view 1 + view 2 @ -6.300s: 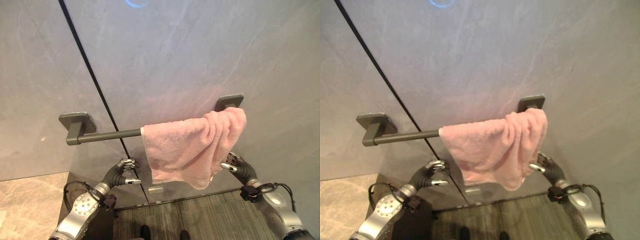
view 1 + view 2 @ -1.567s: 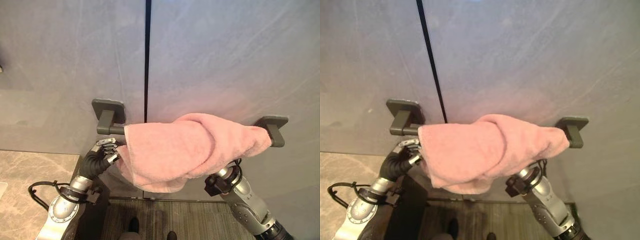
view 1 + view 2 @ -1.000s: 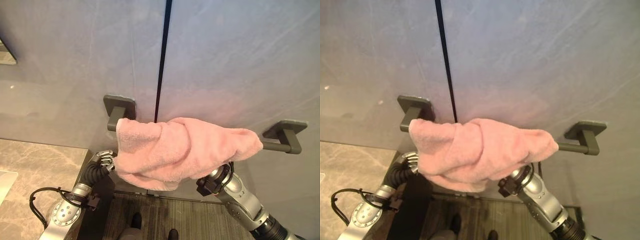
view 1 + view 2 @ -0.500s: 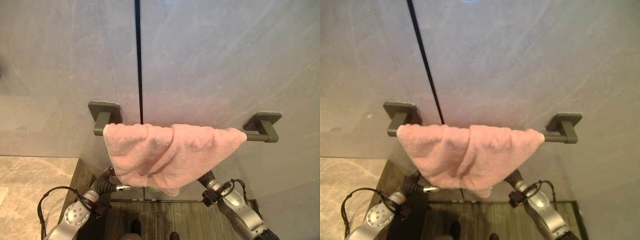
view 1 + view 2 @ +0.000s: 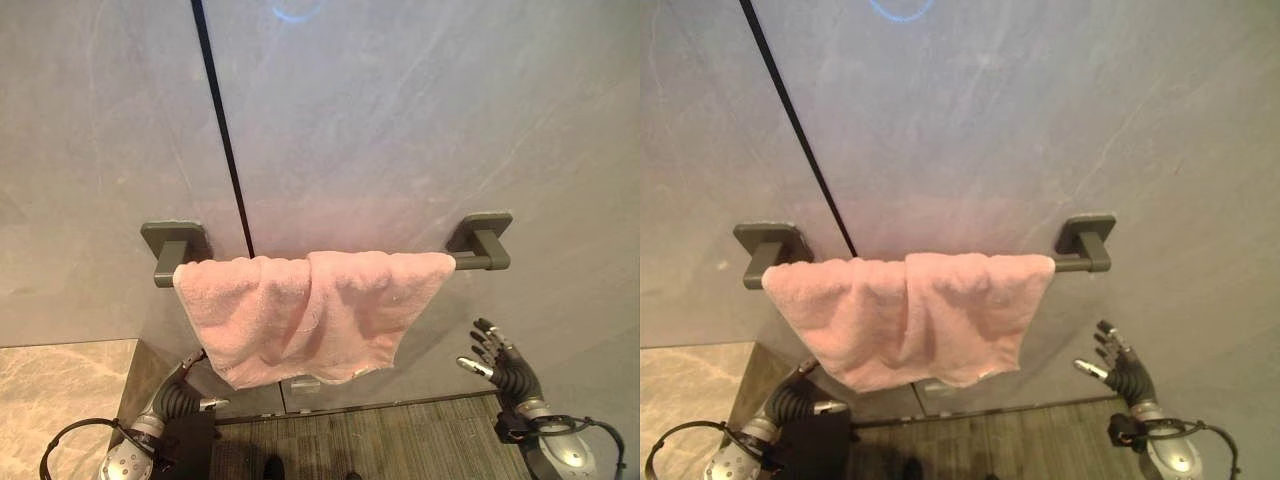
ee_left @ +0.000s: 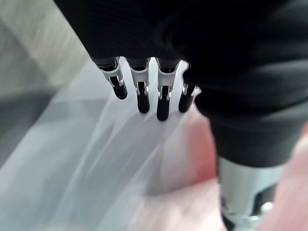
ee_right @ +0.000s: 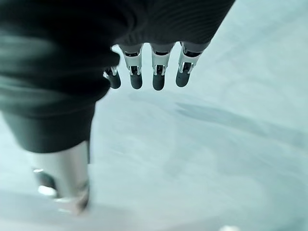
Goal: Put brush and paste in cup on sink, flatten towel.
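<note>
A pink towel [image 5: 305, 312] is hanging across the middle of the frame, draped over a dark wall-mounted towel bar [image 5: 478, 262] and covering most of the bar's length between its two brackets, as the towel-flattening step appears to be nearing its finish. A vertical fold is showing near the towel's centre, and its lower hem is slanting, dipping toward the lower left. The left robot hand [image 5: 190, 385] is showing at the lower left, just below the towel's low corner, its fingers [image 6: 162, 98] straight and spread in its wrist view, holding nothing; whether it is brushing the cloth cannot be told. The right robot hand [image 5: 497, 355] is hovering at the lower right, well clear of the towel, with fingers [image 7: 158, 72] fanned wide and empty. The next move, by this look, is calling for open palms to smooth out the central fold and level the hem, if any further work is needed. A marbled desk [image 5: 60, 385] is showing at the lower left corner.
</note>
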{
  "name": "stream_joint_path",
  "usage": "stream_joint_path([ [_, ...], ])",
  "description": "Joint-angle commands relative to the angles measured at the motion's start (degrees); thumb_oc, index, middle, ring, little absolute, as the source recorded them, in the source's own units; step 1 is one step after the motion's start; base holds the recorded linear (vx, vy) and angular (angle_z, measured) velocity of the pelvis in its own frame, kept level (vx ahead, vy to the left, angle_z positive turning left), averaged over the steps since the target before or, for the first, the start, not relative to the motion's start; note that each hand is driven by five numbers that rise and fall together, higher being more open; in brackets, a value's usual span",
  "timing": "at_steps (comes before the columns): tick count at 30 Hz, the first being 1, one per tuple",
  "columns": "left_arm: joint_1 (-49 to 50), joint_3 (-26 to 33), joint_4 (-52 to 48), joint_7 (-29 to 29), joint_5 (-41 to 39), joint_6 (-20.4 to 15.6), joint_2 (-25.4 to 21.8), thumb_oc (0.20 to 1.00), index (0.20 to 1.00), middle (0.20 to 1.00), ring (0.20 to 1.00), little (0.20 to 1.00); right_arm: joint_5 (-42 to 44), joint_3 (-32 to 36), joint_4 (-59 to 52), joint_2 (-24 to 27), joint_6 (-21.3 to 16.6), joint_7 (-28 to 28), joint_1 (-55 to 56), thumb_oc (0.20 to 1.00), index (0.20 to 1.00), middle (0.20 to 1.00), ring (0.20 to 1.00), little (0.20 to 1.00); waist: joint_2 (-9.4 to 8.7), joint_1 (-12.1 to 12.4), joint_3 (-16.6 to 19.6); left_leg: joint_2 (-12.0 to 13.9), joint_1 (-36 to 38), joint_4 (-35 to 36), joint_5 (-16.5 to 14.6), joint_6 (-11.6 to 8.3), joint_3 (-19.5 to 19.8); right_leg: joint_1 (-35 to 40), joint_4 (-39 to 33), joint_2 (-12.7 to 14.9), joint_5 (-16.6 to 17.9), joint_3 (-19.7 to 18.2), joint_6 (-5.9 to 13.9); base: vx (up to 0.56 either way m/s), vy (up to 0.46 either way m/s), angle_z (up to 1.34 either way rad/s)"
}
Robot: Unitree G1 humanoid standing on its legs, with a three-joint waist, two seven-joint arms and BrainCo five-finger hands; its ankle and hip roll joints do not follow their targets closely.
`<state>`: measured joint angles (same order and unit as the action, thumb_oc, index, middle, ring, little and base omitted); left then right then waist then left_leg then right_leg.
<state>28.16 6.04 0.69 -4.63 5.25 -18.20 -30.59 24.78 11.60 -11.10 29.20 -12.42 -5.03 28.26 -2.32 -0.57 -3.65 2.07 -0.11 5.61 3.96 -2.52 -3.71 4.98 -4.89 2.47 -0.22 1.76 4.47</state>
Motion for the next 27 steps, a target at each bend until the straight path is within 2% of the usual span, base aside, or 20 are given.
stream_joint_path([
  [1,-1.38,10.5,0.83,-8.27,0.36,-3.65,-6.13,1.0,1.0,1.0,1.0,1.0,-0.5,4.28,-1.92,0.91,-7.58,1.96,-3.87,1.0,1.0,1.0,1.0,1.0,-2.21,1.76,1.98,1.14,2.18,-0.61,-2.02,-1.94,-0.08,-3.95,-0.11,4.91,7.25,0.44,4.93,0.0,0.0,0.0],
  [2,-0.64,16.53,-3.15,-11.03,0.63,-4.52,-5.29,1.0,1.0,1.0,1.0,1.0,-5.56,10.13,-6.54,1.64,-9.24,3.95,-3.37,1.0,1.0,1.0,1.0,1.0,-2.25,1.66,2.27,1.22,2.27,-0.61,-2.29,-1.99,-0.21,-3.97,-0.1,4.9,7.11,0.35,4.9,0.0,0.0,0.0],
  [3,-0.83,18.92,-5.29,-11.97,-0.19,-5.05,-4.52,1.0,1.0,1.0,1.0,1.0,-7.93,12.4,-8.73,2.12,-10.12,4.87,-3.84,1.0,1.0,1.0,1.0,1.0,-2.39,1.65,2.34,1.19,2.03,-0.61,-1.67,-1.96,-0.24,-4.23,-0.11,4.94,7.69,0.26,4.76,0.03,-0.01,-0.02],
  [4,-1.22,20.96,-6.76,-13.0,-0.18,-5.38,-4.33,1.0,1.0,1.0,1.0,1.0,-9.14,13.7,-9.9,2.12,-10.55,5.96,-4.62,1.0,1.0,1.0,1.0,1.0,-2.28,1.66,2.73,1.31,2.41,-0.61,-2.55,-1.96,-0.25,-3.93,-0.1,4.87,7.02,0.22,4.81,0.0,0.0,0.0],
  [9,-6.61,26.64,-11.83,-17.45,0.75,-6.7,-4.68,1.0,1.0,1.0,1.0,1.0,-13.54,15.15,-16.33,2.71,-12.26,9.42,-11.41,1.0,1.0,1.0,1.0,1.0,-2.33,1.72,3.31,1.6,2.81,-0.61,-3.03,-2.13,-0.5,-3.87,-0.07,4.72,6.93,-0.27,4.6,0.0,-0.003,0.0],
  [10,-6.74,26.75,-11.93,-17.56,0.9,-6.63,-4.61,1.0,1.0,1.0,1.0,1.0,-13.74,15.07,-16.39,2.64,-12.2,9.57,-11.65,1.0,1.0,1.0,1.0,1.0,-2.43,1.69,3.0,1.55,2.52,-0.61,-2.3,-2.12,-0.58,-4.19,-0.04,4.75,7.56,-0.3,4.51,0.0,0.0,0.0],
  [14,-9.87,29.23,-17.75,-16.73,3.8,-7.85,-11.06,1.0,1.0,1.0,1.0,1.0,-16.49,12.37,-21.4,8.16,-12.74,8.32,-16.96,1.0,1.0,1.0,1.0,1.0,-2.18,1.96,3.57,1.58,2.95,-0.61,-3.03,-2.31,-0.62,-3.88,-0.04,4.75,7.23,-0.66,4.59,0.0,0.004,-0.01],
  [17,-9.62,30.08,-22.06,-11.84,0.93,-9.96,-17.9,1.0,1.0,1.0,1.0,1.0,-18.53,11.52,-23.62,14.78,-12.66,6.48,-18.02,1.0,1.0,1.0,1.0,1.0,-2.24,1.92,3.38,1.47,2.75,-0.61,-2.23,-2.35,-0.77,-4.21,0.0,4.74,8.03,-0.78,4.6,-0.04,0.003,-0.09],
  [19,-8.74,30.11,-23.82,-9.33,-0.1,-10.4,-21.25,1.0,1.0,1.0,1.0,1.0,-19.65,10.83,-24.21,17.84,-12.81,6.1,-17.82,1.0,1.0,1.0,1.0,1.0,-2.24,1.89,3.27,1.49,2.84,-0.61,-2.3,-2.4,-0.79,-4.2,0.02,4.75,8.03,-0.75,4.7,0.01,0.006,-0.06],
  [20,-8.71,30.14,-23.83,-9.29,-0.13,-10.39,-21.26,1.0,1.0,1.0,1.0,1.0,-19.67,10.77,-24.16,17.84,-12.83,6.12,-17.85,1.0,1.0,1.0,1.0,1.0,-2.19,1.88,3.43,1.53,3.07,-0.61,-2.95,-2.41,-0.74,-3.95,-0.03,4.72,7.5,-0.76,4.78,0.02,0.011,-0.04],
  [21,-7.59,29.96,-26.33,-6.78,-0.84,-11.11,-25.21,1.0,1.0,1.0,1.0,1.0,-20.26,10.45,-25.58,21.34,-12.71,5.05,-17.31,1.0,1.0,1.0,1.0,1.0,-2.2,1.77,3.22,1.48,3.12,-0.61,-2.89,-2.45,-0.63,-4.05,-0.01,4.69,7.57,-0.87,4.88,0.02,0.009,-0.05],
  [23,-6.75,30.12,-27.93,-5.44,-1.64,-11.49,-26.69,1.0,1.0,1.0,1.0,1.0,-20.76,10.39,-25.61,22.55,-12.83,5.03,-16.9,1.0,1.0,1.0,1.0,1.0,-2.25,1.69,2.98,1.39,2.88,-0.61,-2.25,-2.44,-0.6,-4.36,0.05,4.71,8.1,-0.87,4.84,-0.06,0.002,-0.03],
  [25,-2.44,31.62,-31.15,-3.4,-1.08,-12.47,-32.63,1.0,1.0,1.0,1.0,1.0,-21.44,10.0,-27.36,26.59,-13.09,3.47,-13.52,1.0,1.0,1.0,1.0,1.0,-1.99,1.4,2.15,1.27,3.02,-0.61,-2.76,-2.46,-0.56,-4.3,0.09,4.69,7.7,-0.9,5.14,-0.01,0.008,-0.02],
  [27,-0.18,31.6,-32.79,-2.76,-0.77,-12.68,-35.01,1.0,1.0,1.0,1.0,1.0,-21.99,9.0,-27.8,28.84,-13.12,2.93,-12.06,1.0,1.0,1.0,1.0,1.0,-2.02,1.19,1.23,1.14,2.64,-0.61,-1.97,-2.39,-0.66,-4.81,0.25,4.78,8.28,-0.9,5.19,-0.06,0.015,-0.01],
])
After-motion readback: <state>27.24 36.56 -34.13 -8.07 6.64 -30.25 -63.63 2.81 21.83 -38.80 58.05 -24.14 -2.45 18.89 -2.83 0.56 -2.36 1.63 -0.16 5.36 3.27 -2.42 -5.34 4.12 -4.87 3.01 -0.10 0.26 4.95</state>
